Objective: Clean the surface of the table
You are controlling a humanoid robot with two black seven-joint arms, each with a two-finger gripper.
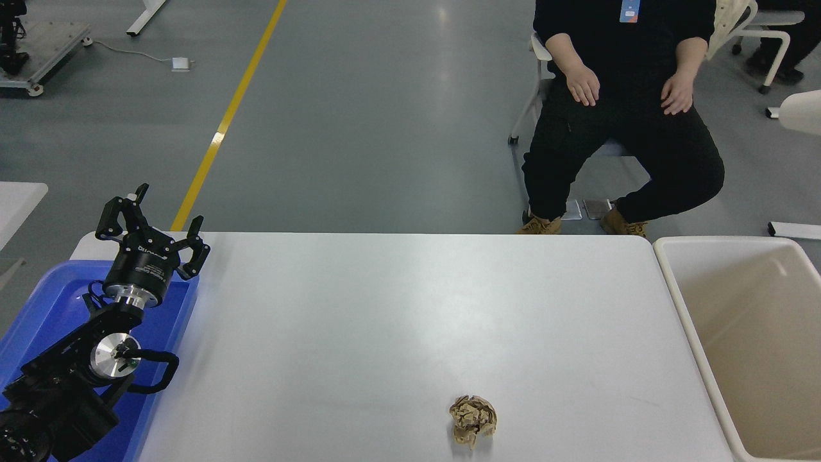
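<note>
Table point(385, 308): broad, flat white top, rigid and smooth; light items would likely slide on it. One crumpled brown paper ball point(473, 420) lies on the table near its front edge, right of centre, well apart from the beige bin point(680, 308) just beside the table's right end. Ball judged light, soft and crushable; pinch across its bulk. Left hand point(154, 231) parked over the blue tray point(38, 308) at the table's left end, wrist raised, fingers spread apart, holding nothing. Right arm not in view.

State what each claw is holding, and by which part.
The right claw holds a whitish object, partly seen at the right edge. The left claw hangs open over the blue tray; the right claw is out of view. The crumpled paper ball lies untouched on the table surface.
</note>
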